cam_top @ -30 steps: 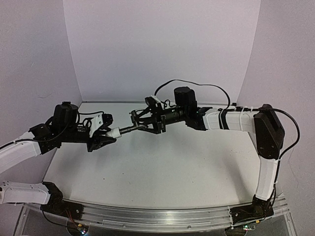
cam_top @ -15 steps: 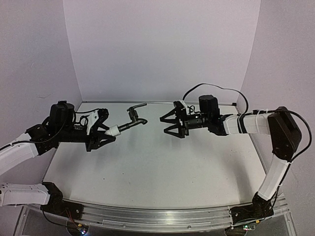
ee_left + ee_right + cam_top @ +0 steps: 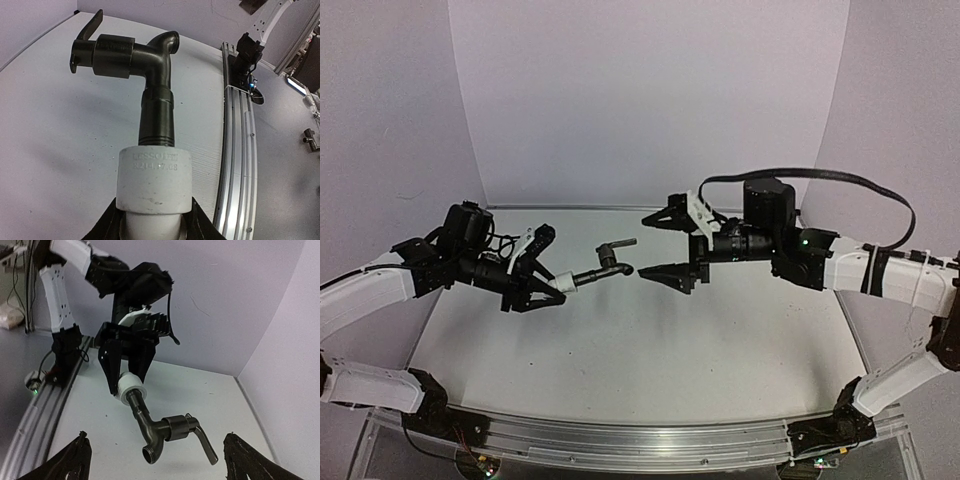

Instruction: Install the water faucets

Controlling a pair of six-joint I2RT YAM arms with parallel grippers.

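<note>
Top external: faucet [image 3: 608,268], white fitting [image 3: 566,284] in left claw [image 3: 554,291]; right claw [image 3: 644,249] agape.

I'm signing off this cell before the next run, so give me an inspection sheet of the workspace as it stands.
Surface: white table, aluminium rail at its near edge.
Job's things: dark faucet seated in white fitting, held in the air.
Clutter: nothing seen.
Hands: left hand shut on the white fitting; right hand open, facing the faucet, apart from it.
Cables: black cable arcs over the right side.
Surroundings: lilac walls on three sides.
</note>
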